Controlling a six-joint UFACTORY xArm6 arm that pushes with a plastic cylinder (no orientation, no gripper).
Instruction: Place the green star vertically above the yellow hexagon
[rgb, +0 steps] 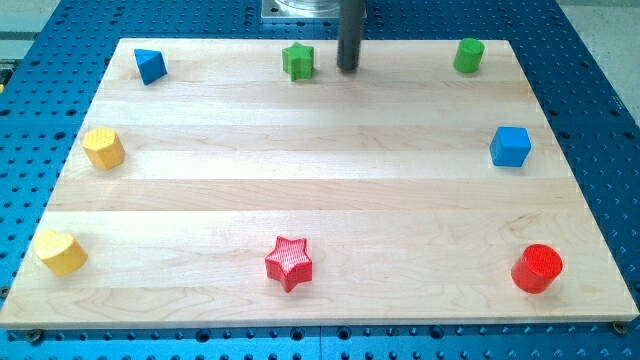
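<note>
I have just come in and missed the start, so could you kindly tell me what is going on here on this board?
I am a single arm pushing blocks about with a dark rod. My tip sits near the view's top, just to the right of the green star, close but apparently not touching it. The yellow hexagon lies at the view's left edge, below the blue triangle, so the star is far from being vertically above it.
</note>
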